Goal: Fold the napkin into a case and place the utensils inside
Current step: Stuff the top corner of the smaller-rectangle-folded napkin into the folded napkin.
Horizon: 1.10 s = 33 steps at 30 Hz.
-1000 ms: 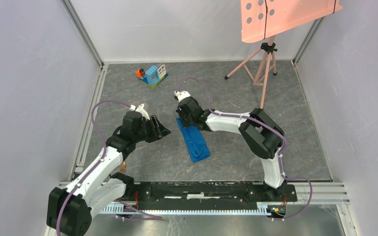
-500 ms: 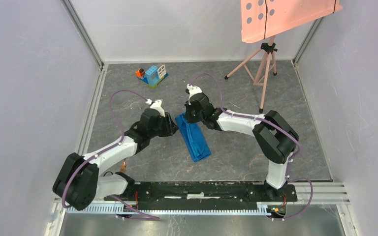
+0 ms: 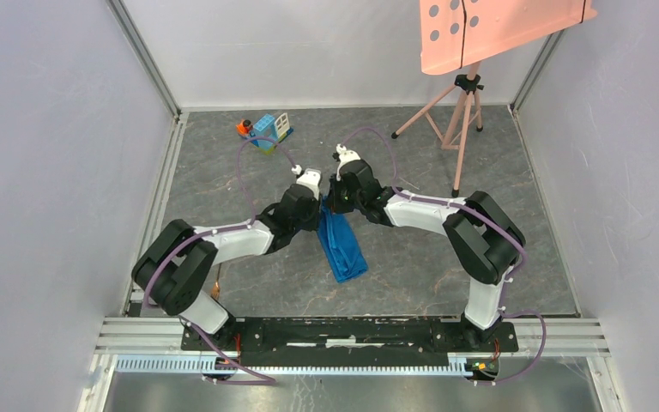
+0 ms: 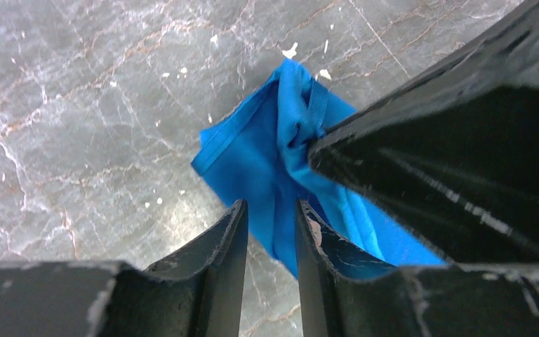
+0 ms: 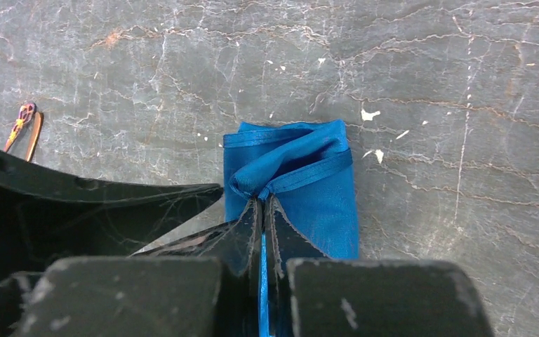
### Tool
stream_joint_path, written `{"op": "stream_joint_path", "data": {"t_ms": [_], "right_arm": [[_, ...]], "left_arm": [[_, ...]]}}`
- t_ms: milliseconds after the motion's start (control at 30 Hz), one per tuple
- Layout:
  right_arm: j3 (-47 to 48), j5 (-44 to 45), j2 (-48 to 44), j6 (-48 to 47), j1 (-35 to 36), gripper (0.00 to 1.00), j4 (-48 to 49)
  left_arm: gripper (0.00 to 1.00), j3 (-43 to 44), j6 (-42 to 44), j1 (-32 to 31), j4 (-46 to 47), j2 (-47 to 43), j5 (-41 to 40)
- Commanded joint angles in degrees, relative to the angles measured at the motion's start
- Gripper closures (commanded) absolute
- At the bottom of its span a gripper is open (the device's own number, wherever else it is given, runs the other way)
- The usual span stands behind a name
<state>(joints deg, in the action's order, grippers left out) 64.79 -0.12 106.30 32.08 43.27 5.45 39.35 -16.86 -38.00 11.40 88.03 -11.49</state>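
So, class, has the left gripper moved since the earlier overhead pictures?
Yes. The left gripper has swung right, away from the table's left edge rail, reaching the napkin at its far end.

The grey, marble-veined surface (image 3: 412, 257) carries a bright blue napkin (image 3: 343, 249) near its middle, folded to a narrow oblong that lies slantwise, flat at the near end and bunched into wrinkles at the far end, with white flecks on the stone just beyond it. A small blue-and-white toy block house (image 3: 270, 130) sits well apart at the far left, and a pink tripod (image 3: 462, 129) stands at the far right. A copper-coloured utensil (image 5: 35, 133), too small to identify, lies near the left edge.
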Motion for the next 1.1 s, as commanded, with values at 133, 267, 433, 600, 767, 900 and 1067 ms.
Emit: {"op": "stream_joint_path", "data": {"t_ms": [133,267,433,600,767,900,1067], "right_arm": [[0.23,-2.53,-2.57,1.02,-0.22,1.0,2.11],[-0.22,-2.91,-2.46,1.24,-0.22,1.0,2.46],[-0.88,-2.87,-2.68,1.33,-0.38,1.0,2.76],[-1.32,-3.47,-2.77,1.74,-0.9,1.0,3.22],[-1.15,-3.74,-2.61,1.91,-1.02,1.0,3.32],[-1.18,-3.88,-2.72,1.94,-1.1,1.0,3.27],[-0.79,-4.89,-3.06,2.65,-1.24,1.0,3.6]], "left_arm": [[0.66,6.35,7.45,-3.81,2.34,5.38,-9.85],[0.68,7.78,8.22,-5.03,1.5,7.6,-12.74],[0.68,8.55,9.1,-6.23,0.1,8.56,-14.51],[0.66,6.69,7.95,-6.35,0.1,7.48,-13.19],[0.65,6.53,8.12,-6.39,1.68,8.34,-11.43],[0.58,5.77,5.76,-6.43,1.76,7.06,-9.2],[0.57,4.63,5.95,-6.46,3.23,7.68,-9.19]]}}
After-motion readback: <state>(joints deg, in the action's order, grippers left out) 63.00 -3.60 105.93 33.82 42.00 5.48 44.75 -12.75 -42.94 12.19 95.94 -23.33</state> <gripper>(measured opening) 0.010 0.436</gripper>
